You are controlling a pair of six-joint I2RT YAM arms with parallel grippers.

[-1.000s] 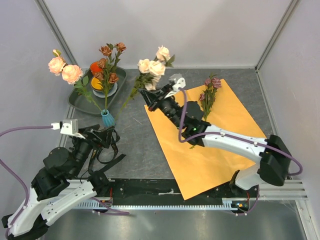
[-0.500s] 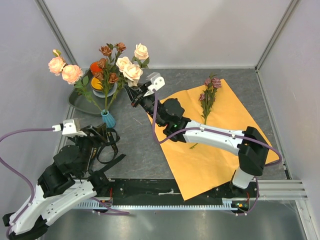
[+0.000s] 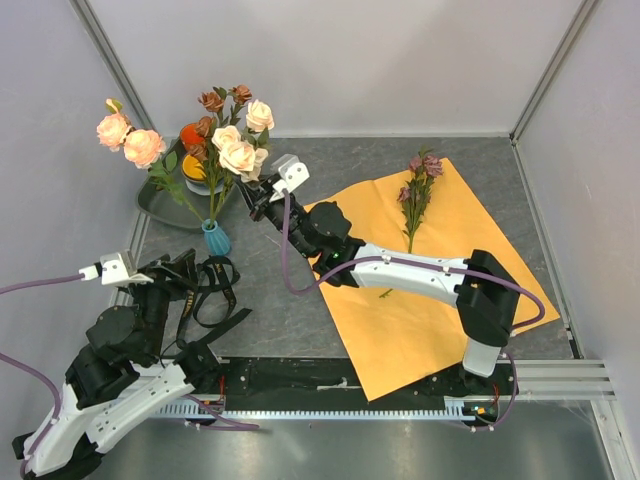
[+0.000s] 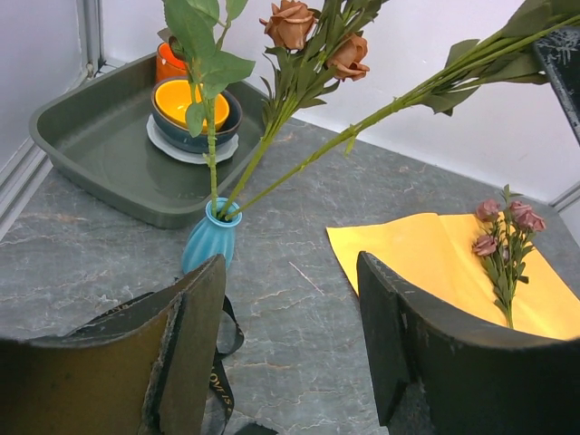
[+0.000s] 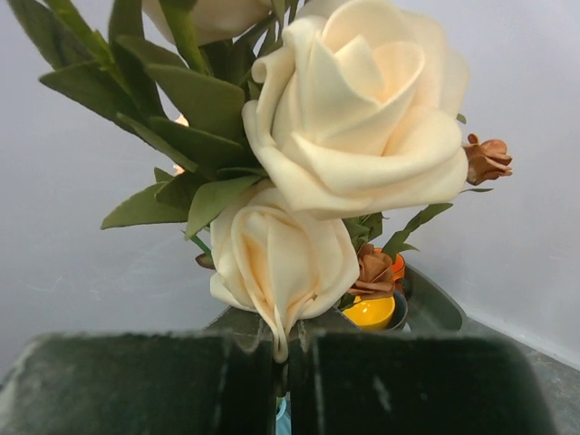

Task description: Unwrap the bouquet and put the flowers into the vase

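Two claws: R gripper (image 3: 258, 205) pinching cream-rose stem (image 4: 381, 116); L gripper (image 4: 290, 272) agape, empty
Vase (image 3: 216, 238): down-left of R gripper, along stem axis

No readable text, label, brand, number or sign in any view. Only candidate: small gold marks on the loose black ribbon (image 4: 222, 372) lying on the grey marbled tabletop (image 4: 299, 299), seen at the bottom of the left wrist view. Probably lettering, but too blurred and cut off to spell out. Same ribbon in the top view (image 3: 222, 290): small gold marks visible, too small to read.
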